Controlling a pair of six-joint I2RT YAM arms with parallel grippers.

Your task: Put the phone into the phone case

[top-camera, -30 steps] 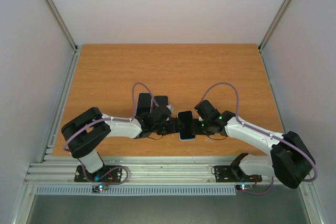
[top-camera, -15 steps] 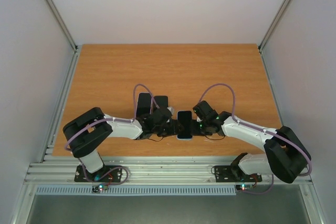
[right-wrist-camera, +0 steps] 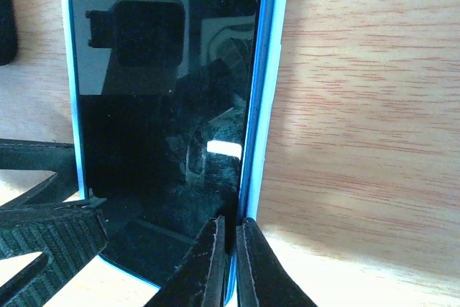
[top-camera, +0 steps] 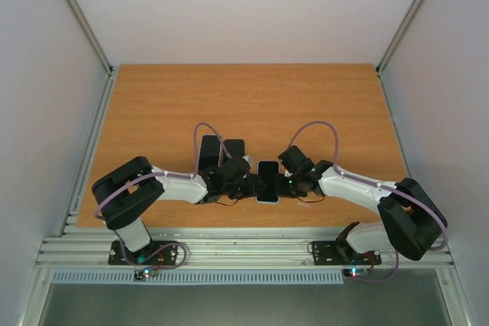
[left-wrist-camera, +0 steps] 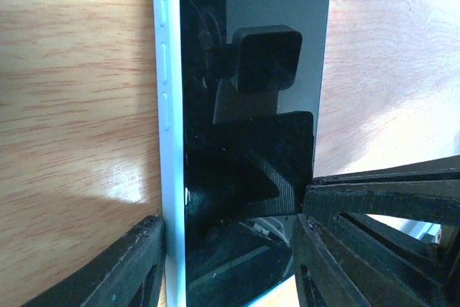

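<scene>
While left claw [left-wrist-camera: 230,249] straddles edge of glossy black phone [left-wrist-camera: 251,127], right claw [right-wrist-camera: 230,239] pinches rim of pale-blue phone case [right-wrist-camera: 272,70]

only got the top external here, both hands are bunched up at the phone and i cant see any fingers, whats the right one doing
observer: The right hand is pinched shut on the light blue rim that runs along one long side of the phone.
operator: ok and the left
observer: The left hand straddles one long edge of the phone. One of its fingers is against the pale side. I can't tell whether it is actually clamping.
operator: anything on that side it could press by accident
observer: Three side buttons sit in a row on that pale side, farther along it than the finger and not touched by it.
</scene>
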